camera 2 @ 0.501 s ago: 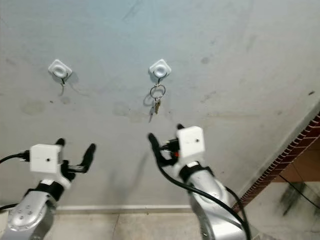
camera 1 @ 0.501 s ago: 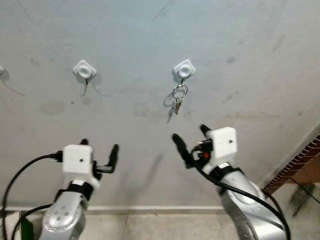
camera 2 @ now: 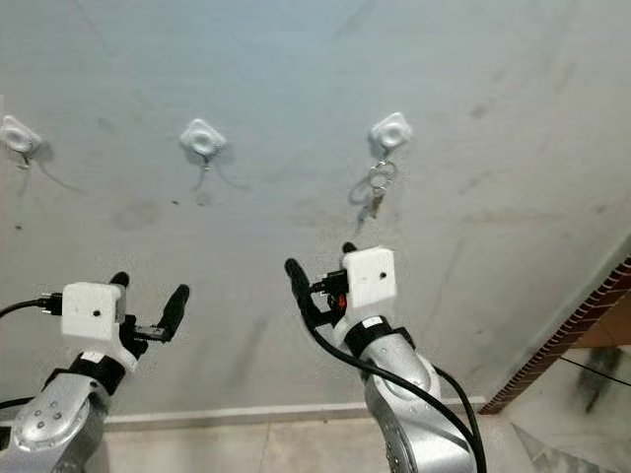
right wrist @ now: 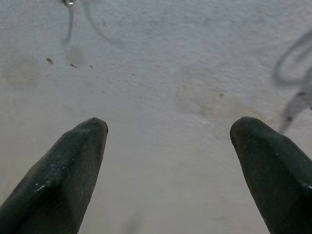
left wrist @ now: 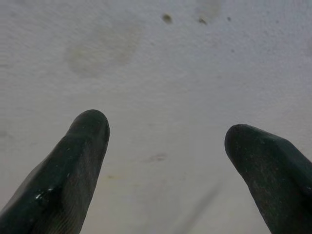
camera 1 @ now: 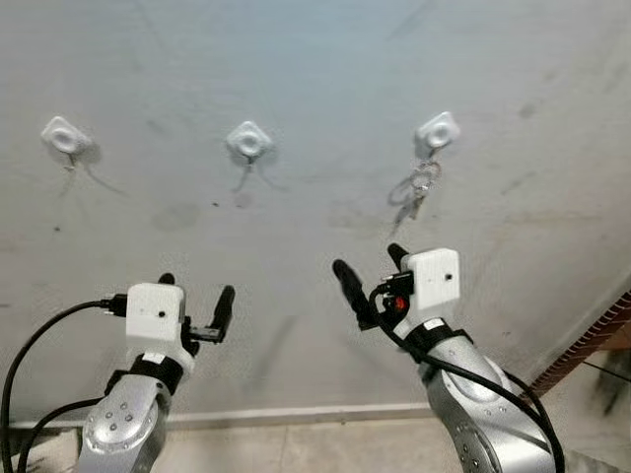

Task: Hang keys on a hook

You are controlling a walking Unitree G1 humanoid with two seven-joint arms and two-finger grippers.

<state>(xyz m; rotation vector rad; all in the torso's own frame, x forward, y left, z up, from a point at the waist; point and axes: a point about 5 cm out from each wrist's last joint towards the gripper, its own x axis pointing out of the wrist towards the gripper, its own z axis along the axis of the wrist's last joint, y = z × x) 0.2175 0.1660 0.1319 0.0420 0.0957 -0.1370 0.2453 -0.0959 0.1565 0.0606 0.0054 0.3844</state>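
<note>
Keys [camera 1: 415, 194] hang from a metal ring on the rightmost of three white hooks [camera 1: 437, 131] stuck to a pale grey wall [camera 1: 315, 59], the bunch dangling just below the hook's base and casting a faint shadow to its left. The middle hook [camera 1: 249, 141] and the left hook [camera 1: 62, 135] carry nothing but their thin wire prongs. Below the keys and well apart from them, the right gripper [camera 1: 367, 280] is raised toward the wall with its two black fingers spread wide and nothing between them; in the right wrist view the fingertips [right wrist: 73, 165] frame bare, stained plaster, with the key ring blurred at the picture's edge. The left gripper [camera 1: 195, 300] is held up at about the same height, under the middle hook, its fingers likewise spread and empty. A white skirting board [camera 1: 296, 415] runs along the foot of the wall above a tiled floor [camera 1: 325, 448].
</note>
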